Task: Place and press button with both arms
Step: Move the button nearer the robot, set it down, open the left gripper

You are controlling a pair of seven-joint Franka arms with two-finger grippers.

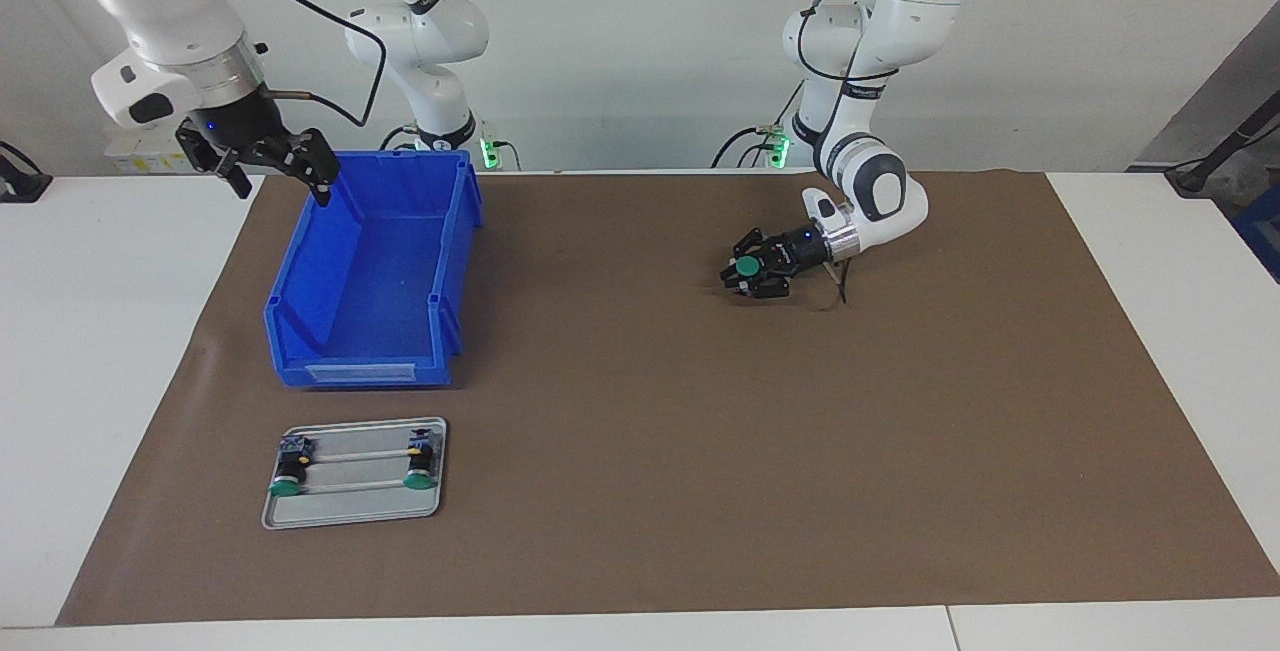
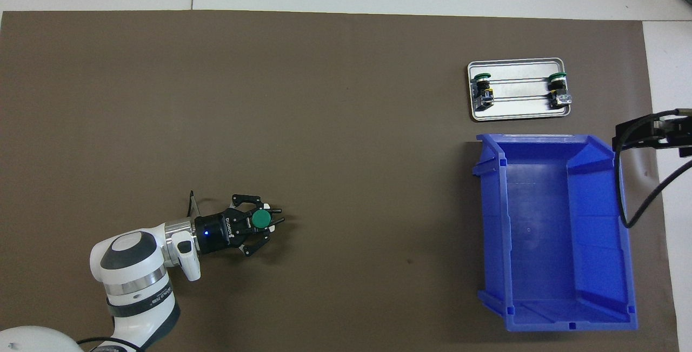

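On the brown mat (image 1: 640,491), the left hand (image 1: 742,276) seemingly pinches the button (image 1: 746,268); right hand (image 1: 268,169) spread.

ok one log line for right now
left tool: low over mat, around button | right tool: open, waiting above bin

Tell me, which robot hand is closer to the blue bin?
Right. The right gripper hangs over the blue bin's end nearest the metal tray; the left gripper holds a button low over the mat, toward the left arm's end.

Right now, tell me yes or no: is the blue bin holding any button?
No: the blue bin shows only its bare floor, while two buttons lie on the metal tray and one button sits at the left hand.
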